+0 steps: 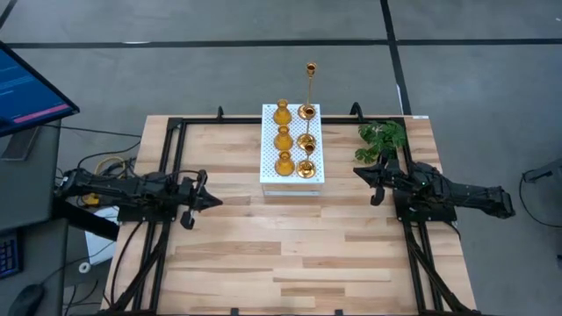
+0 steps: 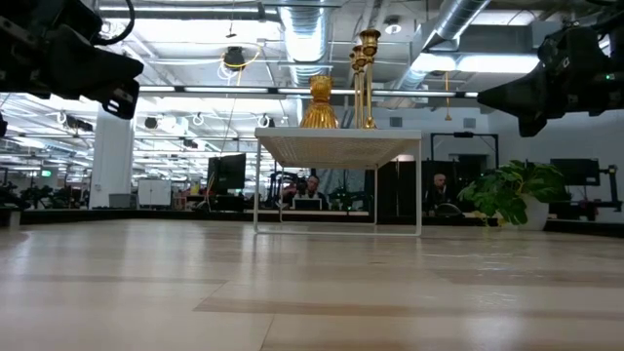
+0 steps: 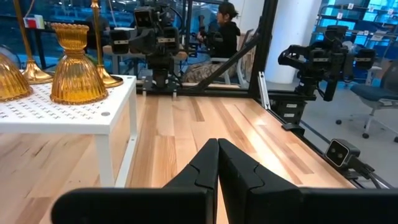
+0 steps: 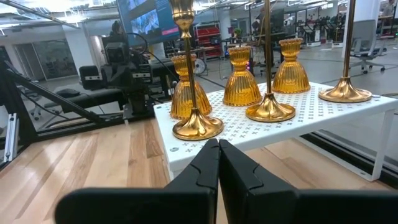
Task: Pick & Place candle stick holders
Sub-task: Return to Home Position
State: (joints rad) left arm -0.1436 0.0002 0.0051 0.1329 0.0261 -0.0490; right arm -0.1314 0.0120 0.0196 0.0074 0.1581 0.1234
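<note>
- Candle stick holders (image 1: 284, 138): all six on white perforated shelf (image 1: 294, 151), at 12 o'clock from centre of table (image 1: 290, 254). None held.
- Layout, high view: three squat holders (image 4: 242, 79) in a column on the shelf's 9 o'clock side, three stemmed holders (image 4: 270, 112) on its 3 o'clock side. Tallest stem (image 1: 307, 111) is the one nearest the shelf's 12 o'clock edge.
- Left gripper (image 1: 215, 201): approx 9 o'clock from table centre, well apart from shelf, fingers pressed together w/ nothing between.
- Right gripper (image 1: 357, 171): approx 2 o'clock, near the shelf's 3 o'clock side, just beside the plant (image 1: 384, 136). Fingers likewise closed tight, empty.
- Handling (judgement): holders look rigid, glossy, prob. slippery; ribbed squat ones look like they'd chip or dent if knocked.
- Squat ones: low and stable. Best hold at the narrow neck above the bulb, where the fingers seat under the flared rim.
- Stemmed ones: top-heavy, small base, tip easily. Take the stem low, close to the base, and lift straight up.
- Rows sit close, so approach from the open 3 o'clock side for stems to avoid nudging neighbours.
- Placement looks finished; both arms clear.
</note>
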